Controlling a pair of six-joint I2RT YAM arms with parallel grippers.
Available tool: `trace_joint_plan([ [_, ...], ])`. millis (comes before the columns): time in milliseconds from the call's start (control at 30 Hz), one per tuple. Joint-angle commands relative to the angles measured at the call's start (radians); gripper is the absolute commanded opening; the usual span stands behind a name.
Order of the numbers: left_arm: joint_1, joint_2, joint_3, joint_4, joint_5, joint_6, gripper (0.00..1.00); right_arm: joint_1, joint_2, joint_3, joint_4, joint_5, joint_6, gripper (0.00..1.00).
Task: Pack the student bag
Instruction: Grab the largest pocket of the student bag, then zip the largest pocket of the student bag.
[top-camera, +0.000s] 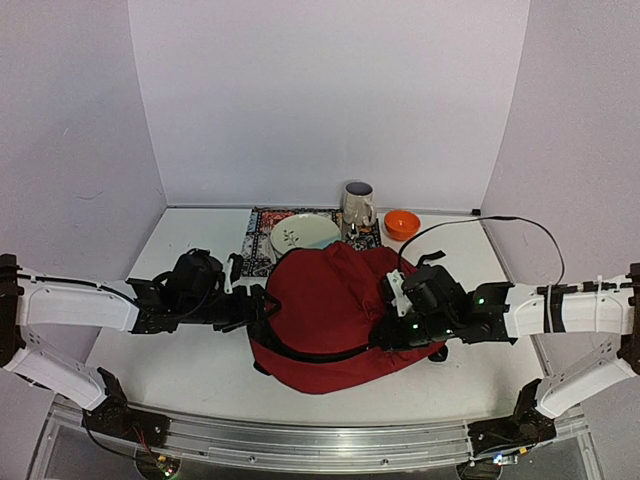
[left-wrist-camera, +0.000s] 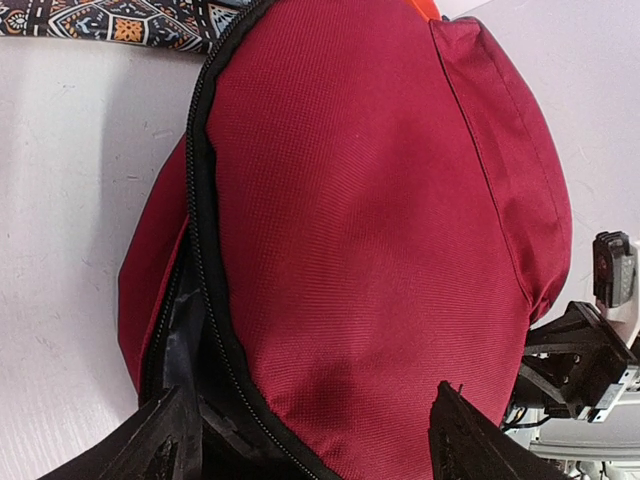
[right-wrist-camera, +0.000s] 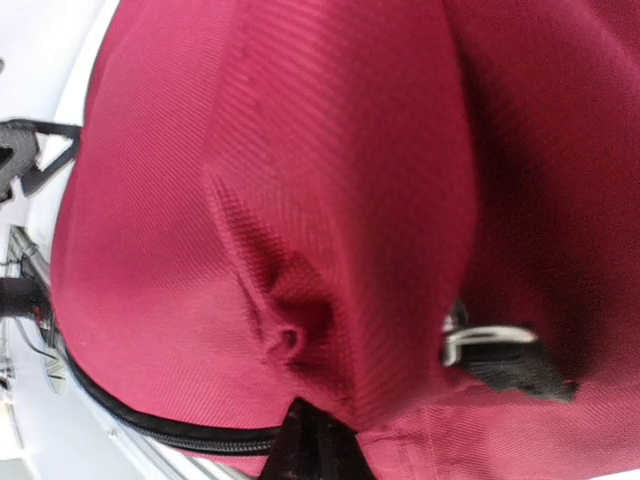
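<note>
On the left, the left pincer (top-camera: 243, 300) has its black fingers (left-wrist-camera: 165, 445) well apart, spread over the left edge of the student bag (top-camera: 330, 300), where a black zipper (left-wrist-camera: 200, 230) curves along the seam.

Far of it lie a woven mat (top-camera: 260, 228) with a geometric pattern and a round pale plate (top-camera: 303, 235) on it.

The bag sits mid-surface on the white surface (top-camera: 190, 370). It is a soft, domed lump of ribbed dark-red fabric, its far edge touching the plate. From above it looks a little wider left to right than near to far; which way its top points I cannot tell.

Behind it stand a glazed mug (top-camera: 358, 203) and a small orange bowl (top-camera: 402, 223).

At the bag's right side, the right pincer (top-camera: 392, 322) is together, clamped at the bag's black zipper, near a metal ring (right-wrist-camera: 490, 335) on black webbing (right-wrist-camera: 520, 372).
</note>
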Motion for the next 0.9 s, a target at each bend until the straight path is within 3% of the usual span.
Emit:
trace_joint_plan([
  [0, 0.004, 0.015, -0.008, 0.051, 0.026, -0.013, 0.83, 0.010, -0.029, 0.025, 0.034, -0.063, -0.031, 0.00],
  [367, 0.004, 0.021, -0.011, 0.081, 0.055, -0.020, 0.77, 0.139, 0.080, 0.224, 0.002, -0.061, -0.135, 0.00],
  [733, -0.003, 0.002, -0.019, 0.095, 0.046, -0.027, 0.74, 0.218, 0.340, 0.527, -0.044, -0.011, -0.221, 0.00],
  [867, -0.003, -0.043, -0.018, 0.070, -0.030, 0.010, 0.76, 0.218, 0.439, 0.635, -0.051, 0.024, -0.246, 0.00],
])
